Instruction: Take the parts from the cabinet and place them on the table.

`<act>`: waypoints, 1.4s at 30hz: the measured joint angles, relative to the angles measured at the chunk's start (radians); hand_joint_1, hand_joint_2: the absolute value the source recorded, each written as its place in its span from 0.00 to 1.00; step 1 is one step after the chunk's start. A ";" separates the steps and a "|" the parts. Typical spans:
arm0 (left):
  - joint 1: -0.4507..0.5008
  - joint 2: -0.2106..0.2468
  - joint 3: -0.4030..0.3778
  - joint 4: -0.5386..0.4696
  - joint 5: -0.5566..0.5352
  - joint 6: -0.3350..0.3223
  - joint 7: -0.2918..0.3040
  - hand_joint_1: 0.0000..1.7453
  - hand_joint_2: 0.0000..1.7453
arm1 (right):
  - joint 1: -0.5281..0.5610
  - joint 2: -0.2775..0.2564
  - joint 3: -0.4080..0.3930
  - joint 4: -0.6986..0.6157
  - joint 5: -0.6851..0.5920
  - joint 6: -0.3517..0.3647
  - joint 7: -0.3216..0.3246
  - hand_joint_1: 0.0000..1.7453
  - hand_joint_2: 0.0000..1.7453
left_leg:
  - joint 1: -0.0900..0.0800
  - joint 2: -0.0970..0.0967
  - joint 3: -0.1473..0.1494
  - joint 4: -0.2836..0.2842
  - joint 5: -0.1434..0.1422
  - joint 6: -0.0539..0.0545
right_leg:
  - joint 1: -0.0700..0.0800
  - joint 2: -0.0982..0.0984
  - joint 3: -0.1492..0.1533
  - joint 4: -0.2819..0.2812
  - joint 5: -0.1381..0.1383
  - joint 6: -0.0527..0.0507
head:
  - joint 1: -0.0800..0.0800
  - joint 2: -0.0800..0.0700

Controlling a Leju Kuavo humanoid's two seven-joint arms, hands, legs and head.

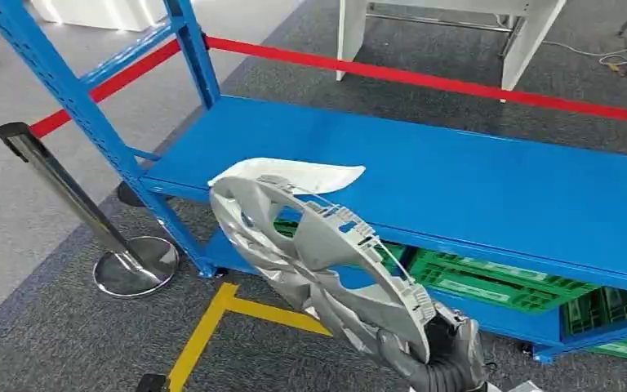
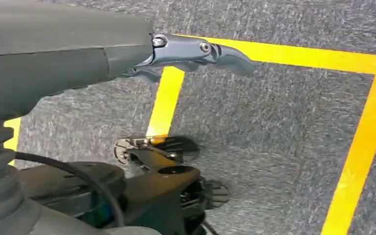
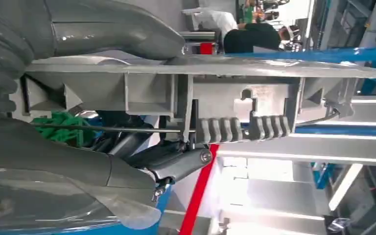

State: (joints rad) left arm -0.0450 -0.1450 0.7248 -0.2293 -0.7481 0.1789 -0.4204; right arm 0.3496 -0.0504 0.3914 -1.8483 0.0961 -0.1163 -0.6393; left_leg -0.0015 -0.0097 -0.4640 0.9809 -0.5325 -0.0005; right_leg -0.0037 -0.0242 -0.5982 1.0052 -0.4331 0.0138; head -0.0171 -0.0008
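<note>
A silver wheel cover (image 1: 310, 253) is held up, tilted, in front of the blue shelf (image 1: 457, 180). My right hand (image 1: 437, 347) grips its lower rim, thumb on one face and fingers on the other. Up close, the right wrist view has the cover's ribbed rim (image 3: 235, 110) clamped between the thick thumb (image 3: 112, 24) and the darker fingers (image 3: 176, 164). A white plastic piece (image 1: 294, 174) lies on the shelf just behind the cover. My left hand (image 2: 196, 54) hangs over the grey carpet with fingers stretched out and nothing in them.
Green crates (image 1: 490, 282) sit on the lower shelf level. A chrome stanchion (image 1: 73, 200) with a round base stands at the left, and red belts (image 1: 424, 77) run behind the shelf. Yellow floor tape (image 1: 212, 318) marks the carpet. A white table's legs (image 1: 449, 33) stand beyond.
</note>
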 joint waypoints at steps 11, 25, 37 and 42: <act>-0.008 -0.008 0.000 0.000 -0.024 0.000 0.008 0.00 1.00 | 0.007 0.000 -0.001 -0.006 0.031 -0.021 0.009 1.00 1.00 | 0.004 -0.021 -0.154 -0.002 0.131 0.025 | -0.008 0.035 0.054 0.167 -0.112 0.025 | 0.011 0.000; -0.014 -0.010 0.000 0.000 -0.030 0.000 0.009 0.00 1.00 | 0.009 0.000 -0.002 -0.008 0.033 -0.028 0.013 1.00 1.00 | -0.002 -0.044 -0.181 0.015 0.146 0.013 | -0.010 0.102 0.199 -0.034 -0.144 0.013 | 0.013 0.000; -0.009 -0.008 -0.001 0.000 -0.068 0.021 0.009 0.00 1.00 | 0.038 -0.001 -0.009 -0.021 0.038 -0.043 0.014 1.00 1.00 | -0.001 0.016 -0.080 -0.008 0.075 0.036 | -0.005 0.022 0.043 0.145 -0.217 0.021 | 0.010 0.000; -0.002 -0.008 -0.001 0.000 -0.069 0.018 0.008 0.00 1.00 | 0.040 -0.003 -0.009 -0.015 0.036 -0.041 0.016 1.00 1.00 | -0.002 -0.045 -0.094 0.000 0.085 0.035 | -0.008 0.026 -0.007 0.219 -0.183 0.022 | 0.010 0.000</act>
State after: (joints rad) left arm -0.0474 -0.1526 0.7240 -0.2293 -0.8167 0.1965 -0.4120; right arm 0.3894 -0.0530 0.3823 -1.8631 0.1324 -0.1572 -0.6237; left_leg -0.0033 -0.0547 -0.5578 0.9814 -0.4478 0.0348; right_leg -0.0119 0.0022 -0.6047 1.2246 -0.6157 0.0353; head -0.0073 -0.0011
